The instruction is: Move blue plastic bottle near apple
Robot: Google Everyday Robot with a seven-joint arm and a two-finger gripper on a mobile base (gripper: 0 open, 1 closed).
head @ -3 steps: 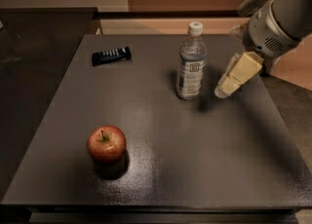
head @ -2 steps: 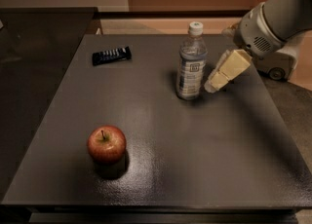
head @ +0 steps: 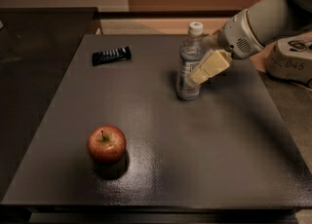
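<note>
The blue plastic bottle [head: 187, 57] stands upright at the back middle of the dark table [head: 204, 159], with its white cap on top. My gripper [head: 196, 75] comes in from the right at label height. One cream finger [head: 208, 66] lies across the bottle's front right side, and the other is hidden behind the bottle. The jaws look open around the bottle, not closed on it. The red apple [head: 106, 143] sits at the front left of the table, far from the bottle and the gripper.
A flat black ridged bar [head: 111, 55] lies at the back left of the table. A grey device marked 045 [head: 291, 62] stands off the table's right edge. A darker counter [head: 34, 47] adjoins the table on the left.
My gripper has moved left, from beside the bottle's right side to against it. The bottle, the apple and the black bar have not moved.
</note>
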